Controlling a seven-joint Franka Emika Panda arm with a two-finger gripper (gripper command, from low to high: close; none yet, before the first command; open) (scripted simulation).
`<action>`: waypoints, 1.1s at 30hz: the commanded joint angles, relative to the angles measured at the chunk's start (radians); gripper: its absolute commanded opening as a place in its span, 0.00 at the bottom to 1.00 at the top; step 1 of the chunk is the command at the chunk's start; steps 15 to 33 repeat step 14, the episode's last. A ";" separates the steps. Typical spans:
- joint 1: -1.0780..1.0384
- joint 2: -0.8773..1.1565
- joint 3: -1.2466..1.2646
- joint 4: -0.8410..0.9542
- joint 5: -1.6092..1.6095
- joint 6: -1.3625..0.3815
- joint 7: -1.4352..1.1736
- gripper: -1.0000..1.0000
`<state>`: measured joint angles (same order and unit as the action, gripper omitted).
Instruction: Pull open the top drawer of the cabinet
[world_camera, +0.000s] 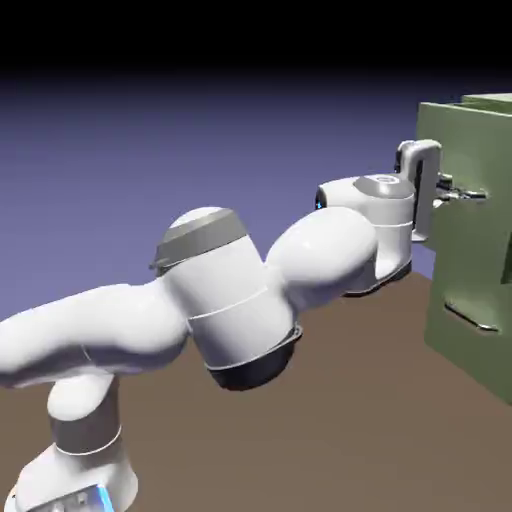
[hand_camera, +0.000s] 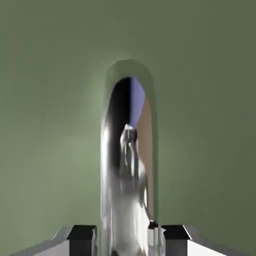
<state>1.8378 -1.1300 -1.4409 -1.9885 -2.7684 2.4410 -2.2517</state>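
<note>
Drawer (world_camera: 470, 150) at the cabinet (world_camera: 470, 290) top looks clearly out: we have our fingers (hand_camera: 82, 234) pinching its handle (hand_camera: 129, 165), so the grasp is made and the pull is well under way.

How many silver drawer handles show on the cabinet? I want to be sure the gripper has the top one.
2. The upper handle sits between the shut gripper's fingers on the top drawer; the lower handle is free on the front below. More may lie outside the picture.
</note>
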 joint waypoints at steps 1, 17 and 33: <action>-0.029 0.002 0.015 -0.036 0.004 -0.010 0.003 0.00; -0.365 -0.027 0.218 -0.426 0.062 -0.096 0.028 1.00; -0.365 -0.027 0.218 -0.426 0.062 -0.096 0.028 1.00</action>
